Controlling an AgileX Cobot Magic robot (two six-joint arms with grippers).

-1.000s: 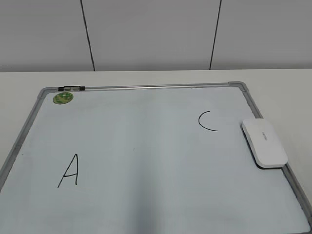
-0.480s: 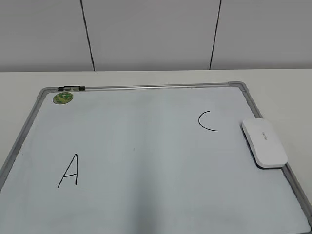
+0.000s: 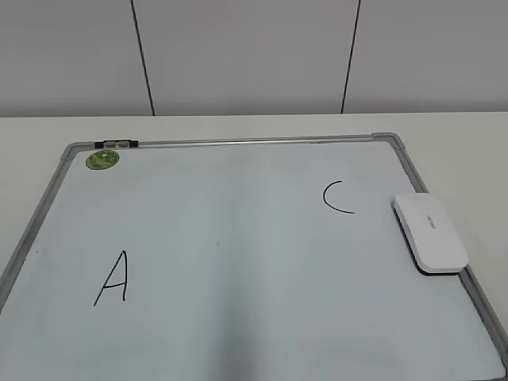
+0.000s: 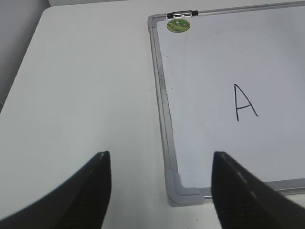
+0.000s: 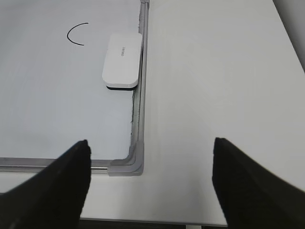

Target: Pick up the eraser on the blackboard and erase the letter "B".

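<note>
Exterior view shows the whiteboard (image 3: 238, 262) lying flat on the white table (image 3: 460, 135), with the green sticker (image 3: 102, 159) in its far left corner and a small black clip (image 3: 116, 144) on the frame just above it. In the left part of the board stands the letter "A" (image 3: 113, 279), in the right part the letter "C" (image 3: 337, 197). I see no letter "B" on the board in any view. The eraser (image 3: 429, 232) lies at the right edge of the board, just beside the "C", and it partly covers the grey frame. My left gripper (image 4: 162, 191) hangs above the near left corner of the board with its two fingers wide apart and nothing between them. My right gripper (image 5: 150, 183) hangs above the near right corner, also spread wide and empty, well apart from the eraser (image 5: 122, 59).
</note>
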